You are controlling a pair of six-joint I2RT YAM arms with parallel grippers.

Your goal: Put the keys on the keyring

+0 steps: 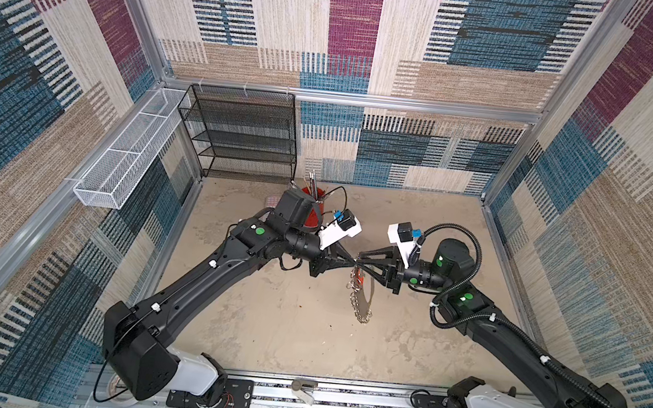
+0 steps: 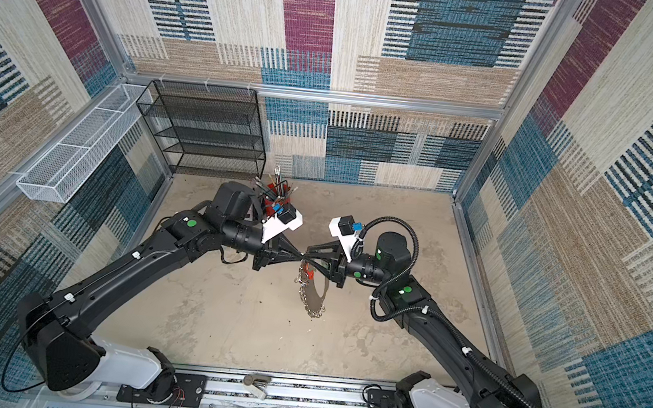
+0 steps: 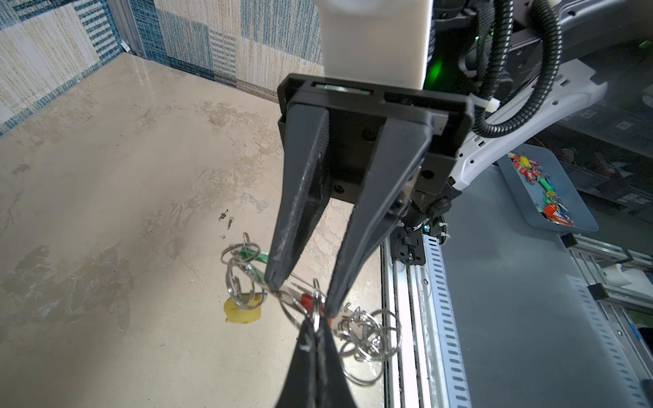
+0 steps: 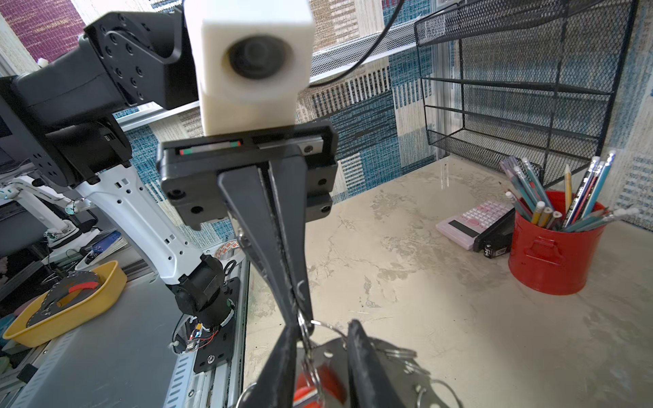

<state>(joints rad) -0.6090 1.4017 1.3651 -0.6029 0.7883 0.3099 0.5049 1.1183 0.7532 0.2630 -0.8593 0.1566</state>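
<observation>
Both grippers meet in mid-air over the middle of the table. My left gripper is shut on a silver split ring of the keyring, a grey band edged with rings that hangs down from the pinch. My right gripper faces it with its jaws apart, straddling that ring and the red-tagged key. I cannot tell whether its fingers touch the ring. A yellow tag and a green tag hang among the rings.
A red pencil cup and a pink calculator stand behind the left arm. At the back left are a black mesh shelf and a white wire basket. Beyond the front rail lies a grey tray of spare keys.
</observation>
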